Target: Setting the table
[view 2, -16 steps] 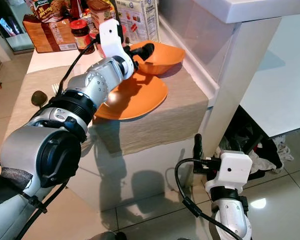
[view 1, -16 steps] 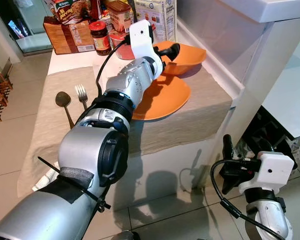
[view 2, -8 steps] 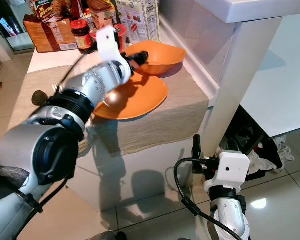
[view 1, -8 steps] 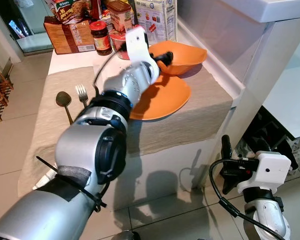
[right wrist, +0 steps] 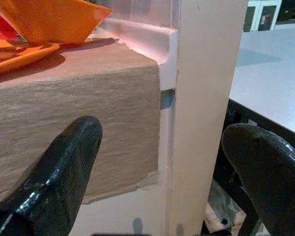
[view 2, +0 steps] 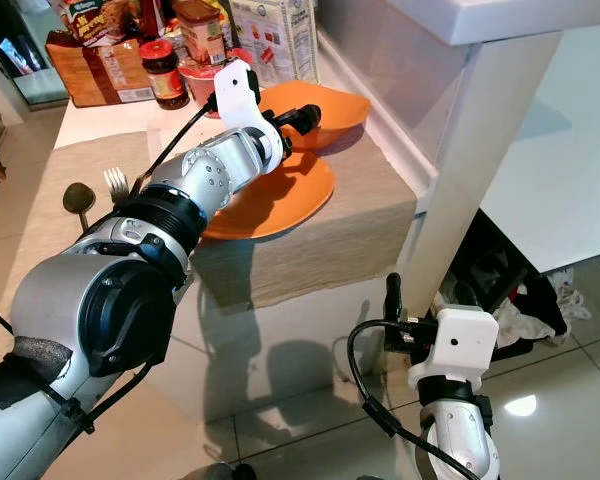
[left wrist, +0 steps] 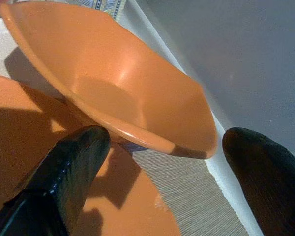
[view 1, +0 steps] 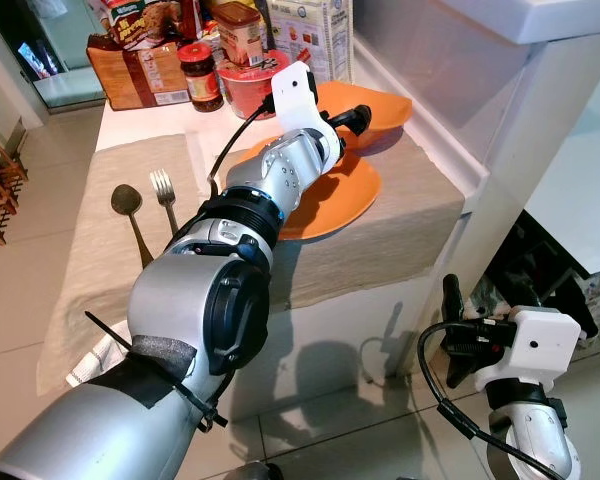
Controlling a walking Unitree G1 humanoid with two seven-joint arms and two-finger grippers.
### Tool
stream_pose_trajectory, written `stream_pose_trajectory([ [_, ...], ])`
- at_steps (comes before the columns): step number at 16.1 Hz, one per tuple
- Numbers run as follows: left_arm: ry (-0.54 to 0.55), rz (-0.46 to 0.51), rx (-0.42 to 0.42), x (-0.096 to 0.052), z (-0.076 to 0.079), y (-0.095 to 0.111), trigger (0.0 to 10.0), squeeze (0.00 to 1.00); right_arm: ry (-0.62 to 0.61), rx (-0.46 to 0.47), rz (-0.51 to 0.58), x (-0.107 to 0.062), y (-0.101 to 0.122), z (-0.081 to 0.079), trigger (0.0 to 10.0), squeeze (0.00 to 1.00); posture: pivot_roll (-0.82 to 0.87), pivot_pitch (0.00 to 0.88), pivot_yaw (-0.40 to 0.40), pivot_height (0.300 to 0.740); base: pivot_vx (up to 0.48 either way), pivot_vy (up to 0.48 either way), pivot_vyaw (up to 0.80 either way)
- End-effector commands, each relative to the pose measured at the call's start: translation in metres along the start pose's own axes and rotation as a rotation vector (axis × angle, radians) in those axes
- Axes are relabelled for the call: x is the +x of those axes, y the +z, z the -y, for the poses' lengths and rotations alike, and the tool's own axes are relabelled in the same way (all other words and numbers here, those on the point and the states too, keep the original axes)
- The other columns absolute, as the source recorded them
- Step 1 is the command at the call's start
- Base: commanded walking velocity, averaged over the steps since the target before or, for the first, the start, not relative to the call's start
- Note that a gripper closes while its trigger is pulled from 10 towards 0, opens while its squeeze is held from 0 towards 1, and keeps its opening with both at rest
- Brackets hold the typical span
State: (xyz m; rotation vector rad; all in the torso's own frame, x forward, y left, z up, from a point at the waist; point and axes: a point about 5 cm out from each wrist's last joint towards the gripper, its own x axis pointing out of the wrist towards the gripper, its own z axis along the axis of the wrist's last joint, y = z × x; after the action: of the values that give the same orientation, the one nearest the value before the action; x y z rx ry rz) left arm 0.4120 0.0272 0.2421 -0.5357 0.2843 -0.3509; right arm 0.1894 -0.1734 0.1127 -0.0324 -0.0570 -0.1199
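Your left claw (left wrist: pixel 162 162) is stretched out over the bench (view 1: pixel 400 225), fingers apart. The orange bowl (left wrist: pixel 113 93) sits upright just ahead of it, its near rim between the two fingertips, not gripped. The orange plate (view 1: pixel 335 195) lies under the claw and under the bowl's near edge. Your right claw (right wrist: pixel 162 162) hangs low beside the bench, fingers spread, holding nothing.

left arm (view 1: pixel 195 300): brushed silver shells, black ribbed joint rings, black tape band and zip tie near the shoulder | wrist: white boxy camera housing (view 1: pixel 295 95), black cable looping along the forearm | left hand (view 1: pixel 352 119): two long black fingers | right arm: white camera housing (view 1: pixel 535 345), black cable, silver forearm
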Motion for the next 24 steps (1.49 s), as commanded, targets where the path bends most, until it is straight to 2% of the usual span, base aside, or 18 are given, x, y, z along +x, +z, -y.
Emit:
stream_pose_trajectory([
  [1, -0.008, 0.003, 0.011, 0.0, 0.005, 0.003, 10.0, 0.0, 0.001, -0.001, 0.006, -0.001, 0.002, -0.003, 10.0, 0.0, -0.15, 0.036, 0.129, 0.74, 0.0, 0.0, 0.0],
  [3, 0.005, 0.014, 0.033, 0.0, 0.0, 0.005, 10.0, 0.0, -0.001, -0.001, 0.005, -0.002, 0.002, -0.003, 10.0, 0.0, -0.15, 0.034, 0.133, 0.74, 0.0, 0.0, 0.0],
  [4, 0.053, 0.039, 0.155, -0.002, -0.012, 0.008, 10.0, 0.0, -0.001, -0.001, -0.001, -0.003, 0.0, -0.003, 10.0, 0.0, -0.14, 0.033, 0.128, 0.74, 0.0, 0.0, 0.0],
  [6, 0.086, 0.058, 0.272, -0.004, -0.022, 0.009, 10.0, 0.0, 0.002, 0.001, -0.008, -0.003, -0.002, -0.004, 10.0, 0.0, -0.12, 0.033, 0.126, 0.74, 0.0, 0.0, 0.0],
  [8, 0.092, 0.041, 0.406, -0.009, -0.042, 0.001, 10.0, 0.0, 0.012, 0.007, -0.012, 0.0, -0.005, -0.007, 10.0, 0.0, -0.09, 0.028, 0.122, 0.74, 0.0, 0.0, 0.0],
  [9, 0.084, 0.033, 0.421, -0.011, -0.047, -0.002, 10.0, 0.0, 0.014, 0.008, -0.013, 0.001, -0.006, -0.007, 10.0, 0.0, -0.09, 0.027, 0.121, 0.74, 0.0, 0.0, 0.0],
  [10, 0.076, 0.041, 0.497, -0.017, -0.058, -0.006, 10.0, 0.0, 0.024, 0.013, -0.011, 0.005, -0.007, -0.009, 10.0, 0.0, -0.07, 0.02, 0.116, 0.74, 0.0, 0.0, 0.0],
  [11, 0.082, 0.048, 0.527, -0.019, -0.063, -0.006, 10.0, 0.0, 0.027, 0.013, -0.011, 0.006, -0.008, -0.01, 10.0, 0.0, -0.06, 0.018, 0.116, 0.74, 0.0, 0.0, 0.0],
  [12, 0.147, 0.037, 0.549, -0.029, -0.086, -0.004, 10.0, 0.0, 0.038, 0.014, -0.003, 0.009, -0.007, -0.013, 10.0, 0.0, -0.05, 0.01, 0.117, 0.74, 0.0, 0.0, 0.0],
  [14, 0.185, 0.037, 0.593, -0.047, -0.105, -0.001, 10.0, 0.0, 0.039, 0.016, -0.001, 0.011, -0.008, -0.013, 10.0, 0.0, -0.04, 0.005, 0.115, 0.74, 0.0, 0.0, 0.0],
  [15, 0.184, 0.033, 0.59, -0.057, -0.108, -0.002, 10.0, 0.0, 0.042, 0.017, -0.001, 0.012, -0.01, -0.014, 10.0, 0.0, -0.03, 0.003, 0.113, 0.74, 0.0, 0.0, 0.0],
  [16, 0.182, 0.036, 0.589, -0.06, -0.108, -0.002, 10.0, 0.0, 0.042, 0.018, -0.002, 0.012, -0.01, -0.014, 10.0, 0.0, -0.03, 0.003, 0.113, 0.74, 0.0, 0.0, 0.0],
  [18, 0.109, 0.061, 0.6, -0.082, -0.097, -0.004, 10.0, 0.0, 0.057, 0.02, -0.007, 0.015, -0.013, -0.015, 10.0, 0.0, 0.01, 0.0, 0.095, 0.74, 0.0, 0.0, 0.0],
  [19, 0.016, 0.061, 0.584, -0.101, -0.087, -0.009, 10.0, 0.0, 0.071, 0.021, -0.006, 0.018, -0.014, -0.016, 10.0, 0.0, 0.02, 0.0, 0.086, 0.74, 0.0, 0.0, 0.0],
  [20, -0.008, 0.059, 0.585, -0.105, -0.084, -0.01, 10.0, 0.0, 0.072, 0.021, -0.006, 0.019, -0.014, -0.016, 10.0, 0.0, 0.03, 0.0, 0.086, 0.74, 0.0, 0.0, 0.0],
  [21, -0.048, 0.042, 0.581, -0.114, -0.079, -0.015, 10.0, 0.0, 0.078, 0.022, -0.005, 0.021, -0.015, -0.016, 10.0, 0.0, 0.04, 0.0, 0.074, 0.74, 0.0, 0.0, 0.0],
  [22, -0.081, 0.033, 0.554, -0.121, -0.074, -0.017, 10.0, 0.0, 0.087, 0.025, -0.001, 0.024, -0.015, -0.017, 10.0, 0.0, 0.05, 0.0, 0.068, 0.74, 0.0, 0.0, 0.0],
  [24, -0.087, 0.028, 0.523, -0.123, -0.07, -0.018, 10.0, 0.0, 0.099, 0.025, 0.009, 0.03, -0.013, -0.018, 10.0, 0.0, 0.05, 0.0, 0.06, 0.74, 0.0, 0.0, 0.0],
])
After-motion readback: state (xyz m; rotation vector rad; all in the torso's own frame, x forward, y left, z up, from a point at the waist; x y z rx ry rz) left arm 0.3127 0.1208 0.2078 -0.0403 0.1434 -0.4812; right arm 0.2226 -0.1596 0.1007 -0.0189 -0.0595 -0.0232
